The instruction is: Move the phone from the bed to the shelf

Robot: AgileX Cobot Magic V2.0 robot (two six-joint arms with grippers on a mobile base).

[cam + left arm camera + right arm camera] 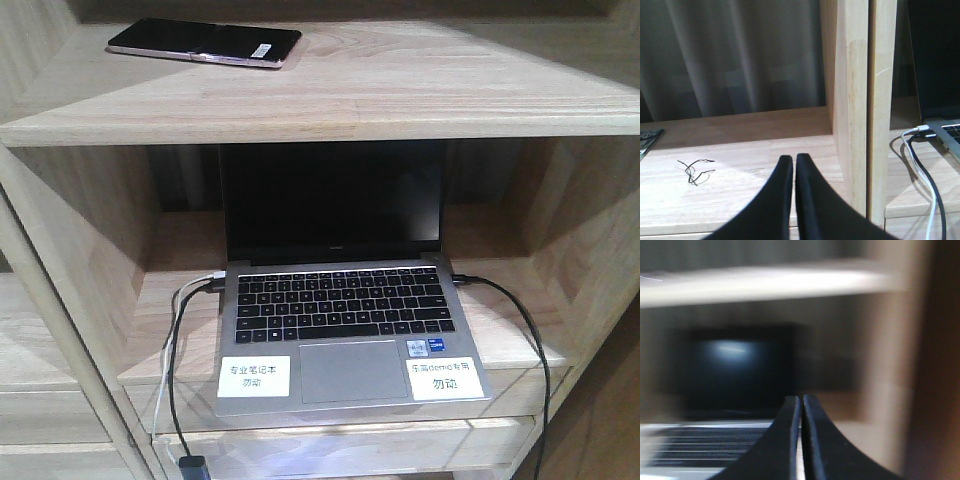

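Exterior front-facing alone: phone on shelf

**Where the 3 cameras look**

The front camera looks down at the shelf from close by, with the laptop in the middle. The left wrist camera sits low, looking straight into the next compartment, and catches the laptop's edge at its right. The right wrist camera faces the laptop up close, and is blurry.
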